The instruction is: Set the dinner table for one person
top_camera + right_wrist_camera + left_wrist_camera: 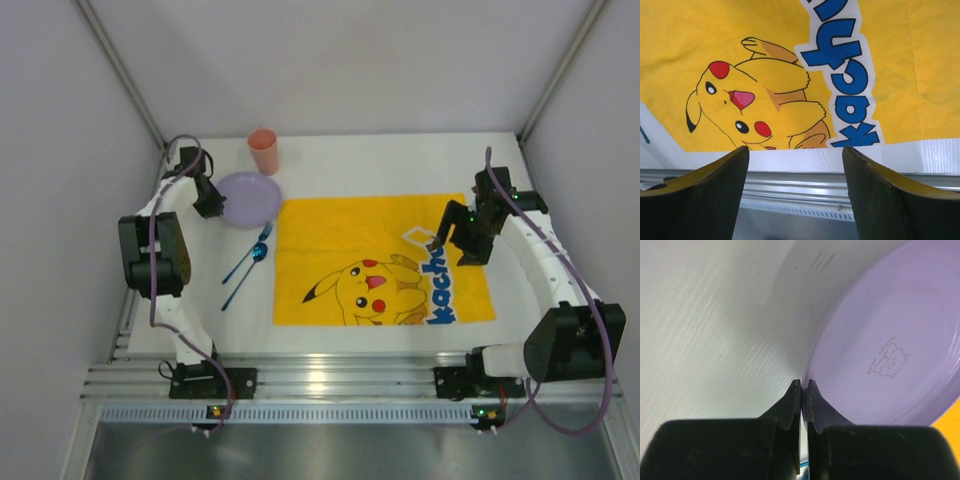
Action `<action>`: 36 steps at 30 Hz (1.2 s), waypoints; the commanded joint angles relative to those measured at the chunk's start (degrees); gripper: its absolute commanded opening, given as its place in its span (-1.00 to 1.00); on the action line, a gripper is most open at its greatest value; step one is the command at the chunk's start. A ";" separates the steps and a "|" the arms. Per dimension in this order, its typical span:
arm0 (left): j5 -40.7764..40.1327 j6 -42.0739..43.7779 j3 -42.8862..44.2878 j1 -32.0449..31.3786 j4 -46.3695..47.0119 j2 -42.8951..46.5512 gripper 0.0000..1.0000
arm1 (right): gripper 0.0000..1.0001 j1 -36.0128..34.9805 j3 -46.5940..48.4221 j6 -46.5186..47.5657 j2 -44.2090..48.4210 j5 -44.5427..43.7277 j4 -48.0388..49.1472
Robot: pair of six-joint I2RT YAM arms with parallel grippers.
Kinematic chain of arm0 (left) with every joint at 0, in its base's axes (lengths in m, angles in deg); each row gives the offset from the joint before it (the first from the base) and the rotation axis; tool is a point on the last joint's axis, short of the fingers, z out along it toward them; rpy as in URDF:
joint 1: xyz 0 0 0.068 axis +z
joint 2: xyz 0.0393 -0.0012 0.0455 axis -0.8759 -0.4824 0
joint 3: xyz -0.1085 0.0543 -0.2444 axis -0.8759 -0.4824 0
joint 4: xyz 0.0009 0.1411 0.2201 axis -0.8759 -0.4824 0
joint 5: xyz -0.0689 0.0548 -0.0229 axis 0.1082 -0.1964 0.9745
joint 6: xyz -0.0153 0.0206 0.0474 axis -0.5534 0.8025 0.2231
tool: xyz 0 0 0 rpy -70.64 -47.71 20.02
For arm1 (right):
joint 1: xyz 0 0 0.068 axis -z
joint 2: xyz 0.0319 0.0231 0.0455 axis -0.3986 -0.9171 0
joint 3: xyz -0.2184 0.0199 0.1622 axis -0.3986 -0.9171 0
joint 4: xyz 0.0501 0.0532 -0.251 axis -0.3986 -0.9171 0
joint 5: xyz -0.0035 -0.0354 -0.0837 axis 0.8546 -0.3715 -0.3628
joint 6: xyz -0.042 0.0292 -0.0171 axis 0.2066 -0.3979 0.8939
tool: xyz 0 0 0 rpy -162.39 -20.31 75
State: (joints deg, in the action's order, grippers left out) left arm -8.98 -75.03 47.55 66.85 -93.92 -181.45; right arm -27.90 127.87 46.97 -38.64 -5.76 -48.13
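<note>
While the white worktop spreads beneath both arms, its ribbed aluminium rail runs along the near edge, on the base side of both hands. A yellow Pikachu cloth lies flat on the worktop's middle, directly under the right hand and off to the right of the left hand.

The right hand hangs above the cloth's blue lettering with its fingers spread wide and nothing between them.

Smaller than the cloth, a purple plate sits on the bare worktop just beside the cloth's far left corner. The left hand is closed on the plate's left rim: in the wrist view one finger lies outside over the white surface, the other over the plate's inner face, and the rim line runs into the hairline gap between them. A small bear outline is stamped on the plate.

A pink cup stands upright just beyond the plate, farther out than the left hand. A blue fork and blue spoon lie side by side, nearer the bases than the left hand, between that hand and the cloth's left edge.
</note>
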 commanded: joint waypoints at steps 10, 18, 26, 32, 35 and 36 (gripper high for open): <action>8.02 2.52 0.35 0.28 -2.38 14.81 -1.00 | 0.50 -0.78 -0.95 0.48 2.72 0.95 2.30; 16.73 3.66 -4.04 -10.31 -0.62 19.20 -1.00 | 0.49 0.45 -5.08 -0.31 7.38 -1.86 1.77; 17.09 -5.56 -11.24 -32.11 7.98 17.45 -1.00 | 0.49 1.50 -9.47 -0.67 12.56 -1.69 1.60; 15.25 -10.05 -10.12 -40.40 14.50 10.52 -1.00 | 0.49 1.59 -11.67 -0.58 16.17 -1.69 0.28; 13.93 -10.23 -9.06 -41.64 14.50 7.62 -1.00 | 0.49 1.68 -12.29 -0.49 17.14 -1.51 -0.77; 13.05 -10.31 -8.53 -41.81 14.50 7.00 -1.00 | 0.49 1.68 -12.37 -0.40 17.84 -1.60 -1.04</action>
State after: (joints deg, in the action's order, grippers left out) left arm 6.23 -83.09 36.27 25.37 -83.95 -172.86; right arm -26.69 115.70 46.67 -23.10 -6.92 -48.07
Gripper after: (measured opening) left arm 0.042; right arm 0.745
